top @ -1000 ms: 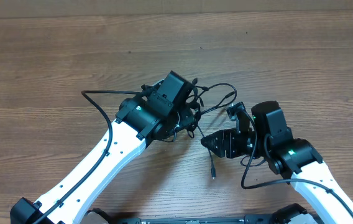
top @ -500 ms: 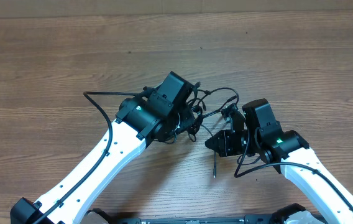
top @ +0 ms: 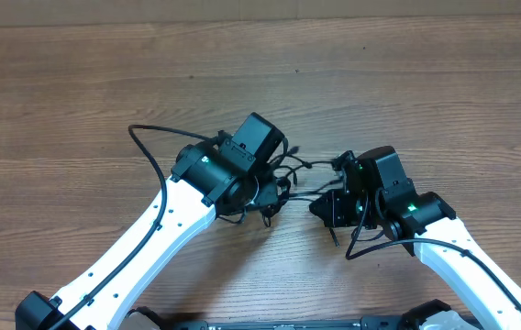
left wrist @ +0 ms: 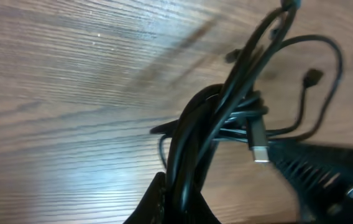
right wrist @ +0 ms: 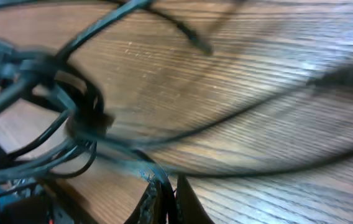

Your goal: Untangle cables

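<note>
Both grippers now clamp the cables (top: 299,168). The left gripper (left wrist: 178,208) stays shut on the thick bunch, which rises straight out from between its fingers. A silvery plug (left wrist: 259,142) hangs just to the right of that bunch.

The right gripper (right wrist: 167,196) stood open and apart a second ago. It has since moved down and closed, apparently on a single strand (right wrist: 123,155) that runs leftward from its fingertips into the knot.

From overhead, the cables reached out wide beyond the fingers a second ago. They have now drawn in and sit in the short gap between the two grippers, above the table (top: 426,92).

One strand now looks pinched against a held bunch, so I judge that drawing the arms apart can begin. The knot may cinch tighter rather than slip.
</note>
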`<state>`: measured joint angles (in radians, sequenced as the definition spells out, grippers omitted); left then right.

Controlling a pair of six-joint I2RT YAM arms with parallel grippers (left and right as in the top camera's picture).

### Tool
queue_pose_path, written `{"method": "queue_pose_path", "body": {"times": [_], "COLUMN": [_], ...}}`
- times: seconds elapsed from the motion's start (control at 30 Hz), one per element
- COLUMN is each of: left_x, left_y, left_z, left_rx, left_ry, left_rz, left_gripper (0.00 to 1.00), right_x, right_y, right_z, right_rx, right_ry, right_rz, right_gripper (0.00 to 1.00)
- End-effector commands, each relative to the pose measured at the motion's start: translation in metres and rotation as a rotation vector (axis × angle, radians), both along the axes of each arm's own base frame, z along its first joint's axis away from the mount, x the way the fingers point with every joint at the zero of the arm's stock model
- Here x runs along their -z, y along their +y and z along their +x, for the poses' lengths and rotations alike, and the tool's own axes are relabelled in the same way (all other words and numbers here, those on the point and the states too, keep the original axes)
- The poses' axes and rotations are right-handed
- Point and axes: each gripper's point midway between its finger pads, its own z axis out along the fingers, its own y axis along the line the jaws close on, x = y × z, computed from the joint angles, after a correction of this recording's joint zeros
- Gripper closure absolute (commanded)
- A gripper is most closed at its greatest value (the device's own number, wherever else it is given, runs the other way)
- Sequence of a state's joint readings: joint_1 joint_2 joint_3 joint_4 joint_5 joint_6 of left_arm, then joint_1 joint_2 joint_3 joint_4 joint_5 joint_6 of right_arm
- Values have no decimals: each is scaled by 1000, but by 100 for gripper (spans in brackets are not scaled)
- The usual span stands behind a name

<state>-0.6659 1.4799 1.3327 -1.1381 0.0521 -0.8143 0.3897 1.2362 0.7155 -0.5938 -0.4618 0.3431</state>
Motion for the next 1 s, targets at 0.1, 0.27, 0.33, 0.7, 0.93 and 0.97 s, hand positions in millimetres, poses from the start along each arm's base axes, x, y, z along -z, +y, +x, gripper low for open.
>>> {"method": "queue_pose_path", "body": {"times": [0.1,0.27,0.33,0.7,0.93,0.97], "left_x": [2,0,0,-1,-1,-1], "left_y": [34,52,53,57,60,60], "left_z": [5,10,11,13,13,13], "left_rx": [136,113,111,98,97,97], "left_ry": [-67,-100,-105,-117,-117,-118], "left_rz": [208,308,315,335,349,351], "left_gripper": [96,96,96,96,96,96], "right_x": [0,1,2,7,10,10], "right_y": [-12,-19,-24,-62,-84,-86], "right_z": [14,17,18,27,31,31], "right_rx": [74,98,116,250,318,319], "right_ry": [-36,-28,-20,33,54,52], "right_rz": [-72,-75,-78,-90,-102,-105], "right_gripper": [96,96,96,96,96,96]}}
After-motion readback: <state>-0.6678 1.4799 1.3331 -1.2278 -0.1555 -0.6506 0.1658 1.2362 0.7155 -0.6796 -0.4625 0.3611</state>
